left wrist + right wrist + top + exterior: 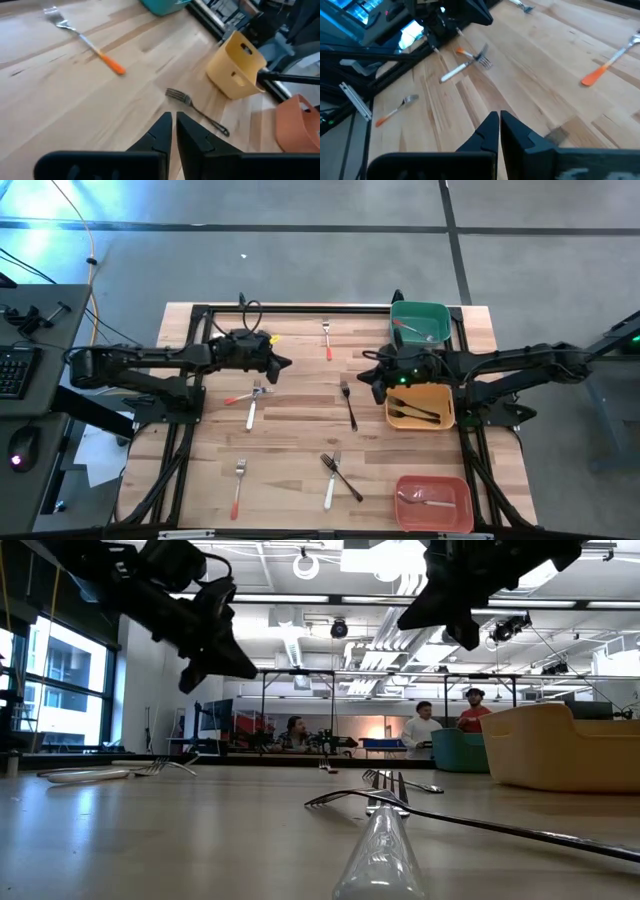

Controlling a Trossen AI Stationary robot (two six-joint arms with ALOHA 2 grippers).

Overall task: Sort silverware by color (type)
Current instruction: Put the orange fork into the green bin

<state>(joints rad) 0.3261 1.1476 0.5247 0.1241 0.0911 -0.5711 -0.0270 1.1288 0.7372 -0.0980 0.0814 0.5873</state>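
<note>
A: What lies nearest the front edge of the table (pixel 300 510)?
B: One red bin (pixel 433 502) at the front right corner, with pale cutlery in it that I cannot count. Left of it, a white-handled fork (pixel 330 485) and a black fork (pixel 343 478) cross each other, and one orange-handled fork (pixel 238 486) lies alone further left

A: And in the middle?
B: A second crossed pair, an orange-handled fork (pixel 240 396) and a white-handled fork (pixel 252 408), just below the left gripper (pixel 283 364). One black fork (pixel 349 405) lies centre. The yellow bin (pixel 421 406) on the right holds two dark forks

A: The grippers?
B: The left one hovers above the table, its fingers (pixel 161 131) pressed nearly together with only a thin slit between them, holding nothing. The right gripper (pixel 366 377) hangs beside the yellow bin, fingers (pixel 490 127) closed, also empty

A: Farthest back?
B: One orange-handled fork (pixel 327 338) near the rear edge, and one green bin (pixel 419 321) with an orange-handled piece inside. So three bins, seven forks loose on the table
</note>
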